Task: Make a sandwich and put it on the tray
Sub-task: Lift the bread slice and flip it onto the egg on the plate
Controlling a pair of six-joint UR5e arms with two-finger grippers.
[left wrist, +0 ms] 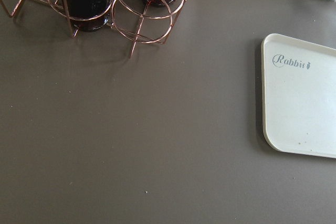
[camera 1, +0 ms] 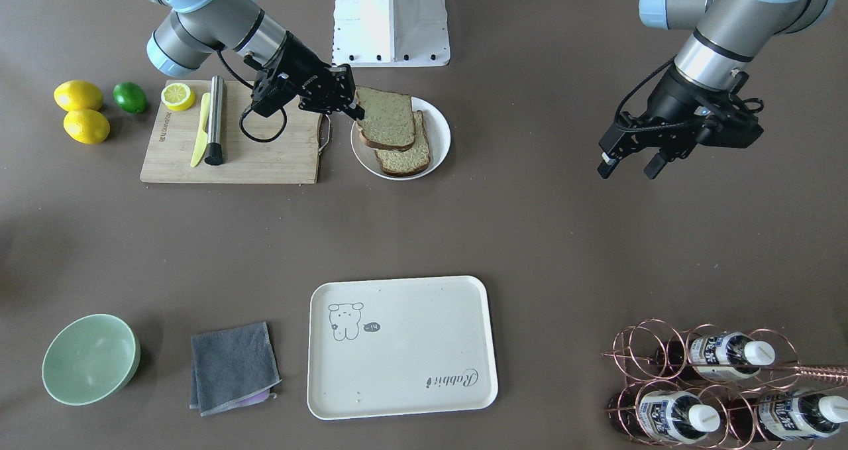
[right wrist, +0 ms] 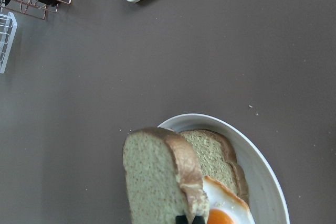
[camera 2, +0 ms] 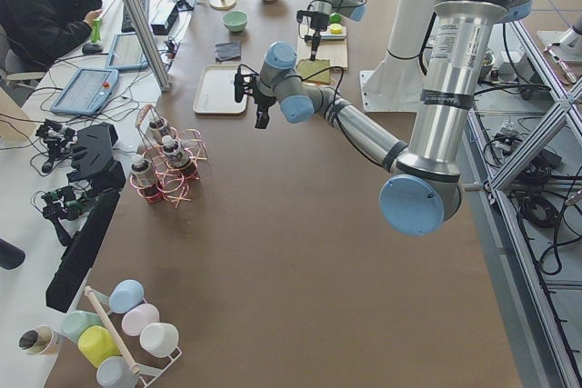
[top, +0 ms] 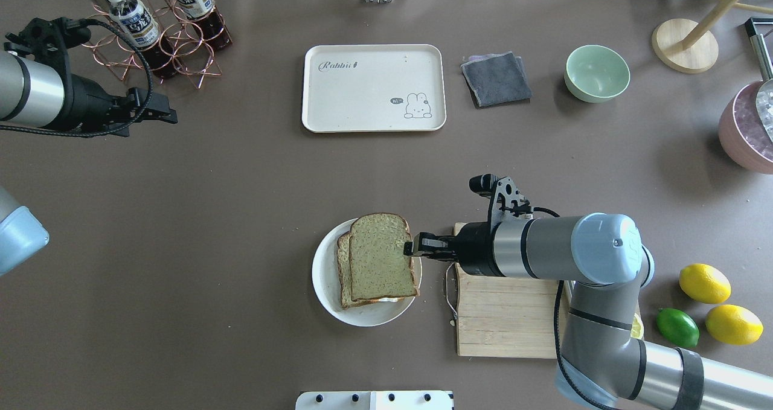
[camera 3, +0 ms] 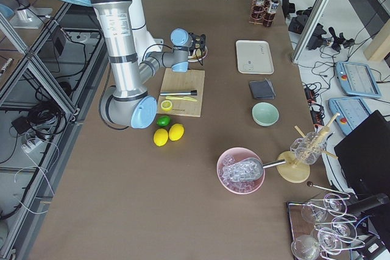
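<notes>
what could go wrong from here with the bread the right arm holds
The right arm's jaws pinch the brown-crusted top bread slice only at one edge, so it may slip or land crooked over the white fried egg. The cream rounded-rectangle tray sits far from the round white plate, so the loose stack could shift when carried.

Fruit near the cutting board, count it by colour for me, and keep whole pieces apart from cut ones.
Whole yellow lemons: 2
Green lime: 1
Cut lemon half, lying on the cutting board: 1
Total: 4
</notes>
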